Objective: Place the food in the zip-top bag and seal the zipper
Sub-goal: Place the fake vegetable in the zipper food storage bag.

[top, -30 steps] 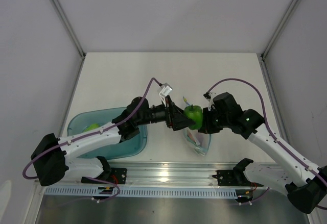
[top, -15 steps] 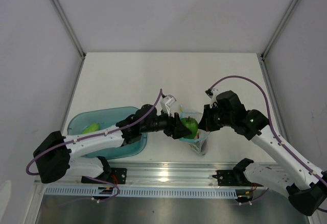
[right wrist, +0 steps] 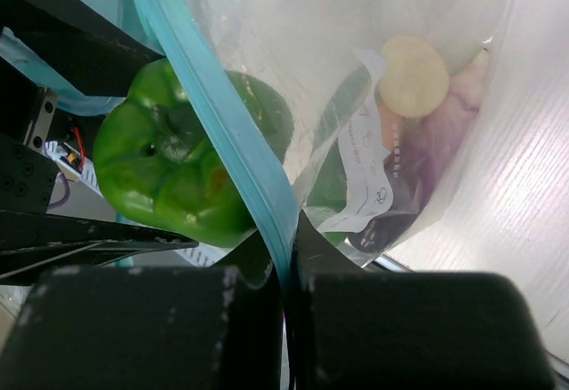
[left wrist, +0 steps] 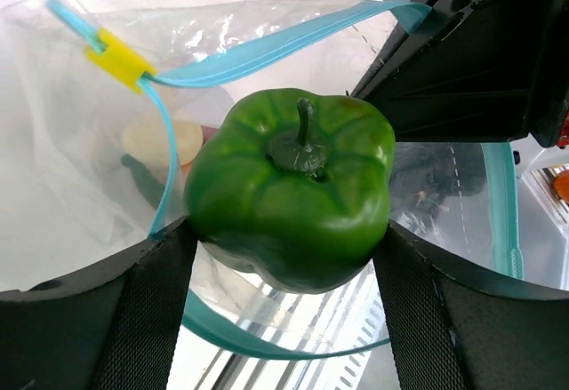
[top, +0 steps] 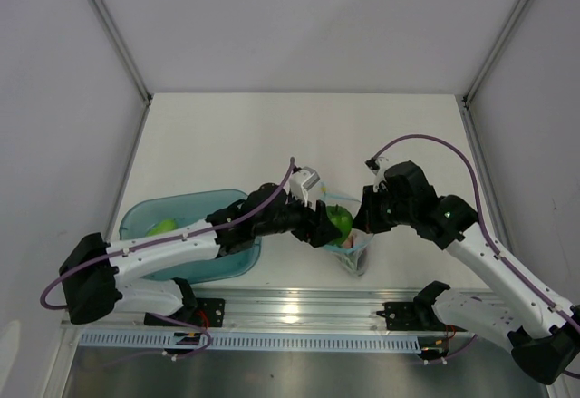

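green toy pepper (left wrist: 289, 199), stem toward the left wrist camera, pinched on both flanks between the dark fingers (left wrist: 142, 319) of the left pincer (left wrist: 284, 257), right at the open mouth of the zip-top bag (left wrist: 53, 141), not yet down among the contents. underside of the pepper hidden by its own bulk; contact with the bag's near lip impossible to tell. zipper (left wrist: 267, 52) looping round the pepper as a light-blue strip: far side plain, near side passing below the fingers, right side partly cut off behind the black body of the other arm. yellow slider (left wrist: 118, 57) at the far left corner. right pincer (right wrist: 286, 248) pressed together on the zipper's edge, its tips only a dark blur at the bottom of its own view. inside the pouch, through crinkled plastic: pale round disc (right wrist: 413, 77), purple piece (right wrist: 444, 132), thin orange sliver (right wrist: 388, 132), something dark green lower down, all smeared by glare and partly masked by a white label (right wrist: 364, 186), none seen whole. from above, bag mostly covered by both wrists, part of its open mouth showing between the pincers and its lower end toward the near edge of the bench (top: 227, 135). further left, teal tray (top: 145, 212), partly under the left arm, with one long green vegetable (top: 163, 227) at its left end.
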Robot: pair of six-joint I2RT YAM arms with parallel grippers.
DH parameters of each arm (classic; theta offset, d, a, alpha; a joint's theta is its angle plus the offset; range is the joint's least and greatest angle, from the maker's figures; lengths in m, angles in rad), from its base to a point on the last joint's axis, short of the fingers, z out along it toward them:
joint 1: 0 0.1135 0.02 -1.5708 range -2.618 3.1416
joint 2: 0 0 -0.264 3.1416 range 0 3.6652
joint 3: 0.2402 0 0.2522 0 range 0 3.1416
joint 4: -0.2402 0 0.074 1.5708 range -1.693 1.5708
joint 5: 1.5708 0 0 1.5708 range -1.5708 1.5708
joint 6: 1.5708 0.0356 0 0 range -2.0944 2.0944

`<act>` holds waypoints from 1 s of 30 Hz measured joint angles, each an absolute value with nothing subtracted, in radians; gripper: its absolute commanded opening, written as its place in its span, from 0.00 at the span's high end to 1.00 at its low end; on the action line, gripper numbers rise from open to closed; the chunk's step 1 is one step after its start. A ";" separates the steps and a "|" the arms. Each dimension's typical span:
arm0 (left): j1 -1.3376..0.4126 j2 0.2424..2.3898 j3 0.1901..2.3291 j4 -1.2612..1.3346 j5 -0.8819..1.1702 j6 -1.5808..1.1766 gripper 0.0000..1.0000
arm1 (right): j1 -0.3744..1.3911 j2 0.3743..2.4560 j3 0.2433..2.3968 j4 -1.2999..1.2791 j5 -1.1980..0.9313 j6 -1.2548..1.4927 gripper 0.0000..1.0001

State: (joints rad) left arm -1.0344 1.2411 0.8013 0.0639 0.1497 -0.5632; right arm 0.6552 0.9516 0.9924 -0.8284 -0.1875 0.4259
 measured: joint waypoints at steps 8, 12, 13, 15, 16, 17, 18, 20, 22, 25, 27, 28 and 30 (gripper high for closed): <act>-1.034 1.140 0.771 0.091 0.121 -0.528 0.01 | 0.655 0.943 0.992 -0.823 -0.207 0.426 1.00; -1.035 1.129 0.770 0.104 0.114 -0.522 0.00 | 0.655 0.943 0.992 -0.823 -0.211 0.426 1.00; -1.035 1.129 0.766 0.107 0.111 -0.522 0.00 | 0.655 0.943 0.992 -0.822 -0.211 0.426 1.00; -1.035 1.119 0.753 0.111 0.102 -0.522 0.00 | 0.655 0.942 0.992 -0.820 -0.212 0.425 1.00; -1.036 1.108 0.743 0.113 0.093 -0.522 0.00 | 0.655 0.941 0.992 -0.819 -0.212 0.425 1.00; -1.036 1.089 0.733 0.112 0.079 -0.523 0.01 | 0.655 0.941 0.992 -0.819 -0.213 0.425 1.00; -1.036 1.071 0.727 0.107 0.066 -0.523 0.00 | 0.655 0.941 0.992 -0.819 -0.215 0.424 1.00; -1.037 1.023 0.725 0.101 0.019 -0.524 0.00 | 0.655 0.939 0.992 -0.818 -0.216 0.421 1.00; -1.038 0.962 0.725 0.093 -0.043 -0.530 0.01 | 0.654 0.936 0.992 -0.818 -0.216 0.413 1.00; -1.039 0.875 0.725 0.072 -0.163 -0.554 0.00 | 0.652 0.934 0.992 -0.818 -0.218 0.403 1.00; -1.039 0.823 0.723 0.052 -0.260 -0.569 0.01 | 0.652 0.934 0.992 -0.818 -0.218 0.393 1.00; -1.039 0.800 0.720 0.040 -0.301 -0.577 0.01 | 0.652 0.934 0.992 -0.818 -0.219 0.388 0.99; -1.036 0.759 0.718 -0.009 -0.385 -0.593 0.01 | 0.652 0.933 0.992 -0.818 -0.220 0.384 0.91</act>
